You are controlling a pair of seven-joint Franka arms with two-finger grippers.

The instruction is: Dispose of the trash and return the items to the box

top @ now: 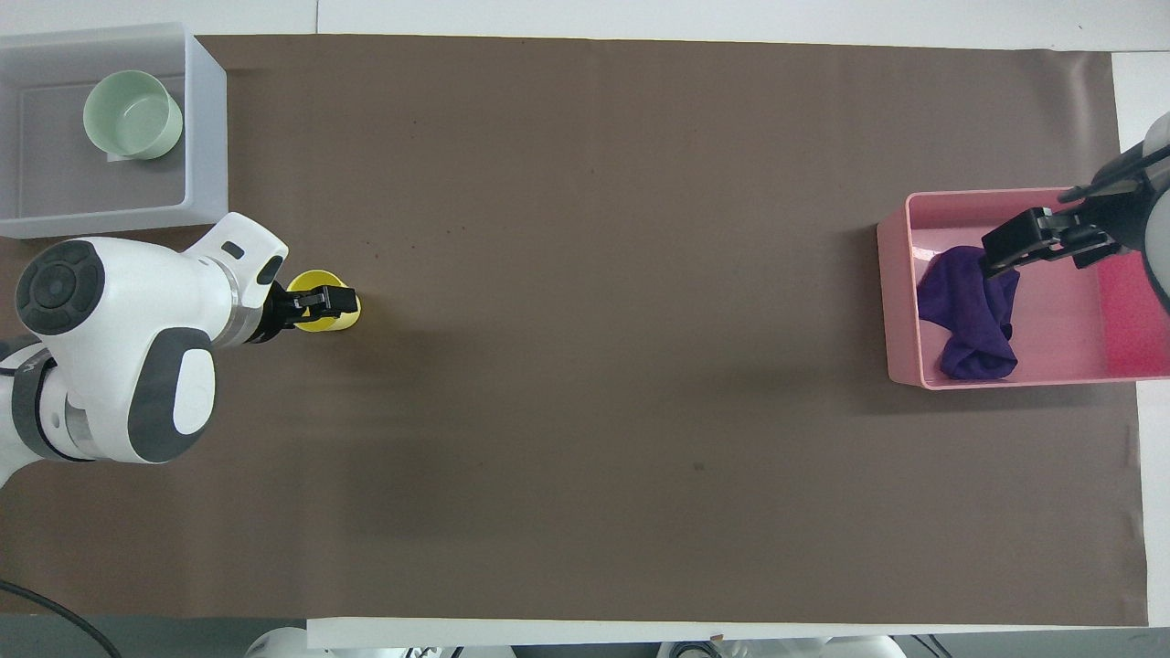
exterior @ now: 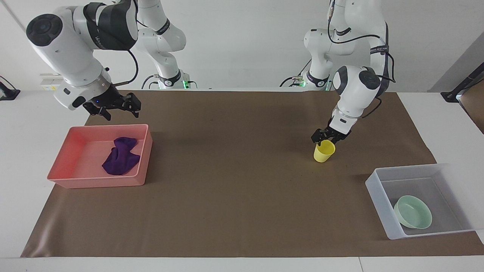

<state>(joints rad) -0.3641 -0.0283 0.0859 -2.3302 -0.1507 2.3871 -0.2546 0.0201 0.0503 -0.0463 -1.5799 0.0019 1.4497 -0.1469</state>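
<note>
The yellow cup (exterior: 323, 153) stands on the brown mat, nearer to the robots than the translucent box (exterior: 379, 202). My left gripper (exterior: 326, 137) is closing on the cup's rim, and the cup (top: 322, 323) leans slightly. The mint-green bowl (exterior: 413, 212) lies in the box (top: 207, 119); from overhead the bowl (top: 132, 114) shows in its corner. The purple rag (exterior: 120, 160) lies in the pink tray (exterior: 98, 182). My right gripper (exterior: 113, 106) is open and empty, raised high above the tray. In the overhead view it (top: 1005, 247) covers part of the rag (top: 973, 315).
The pink tray (top: 892, 302) sits at the right arm's end of the mat and the box at the left arm's end. The brown mat (exterior: 234, 181) covers the table between them.
</note>
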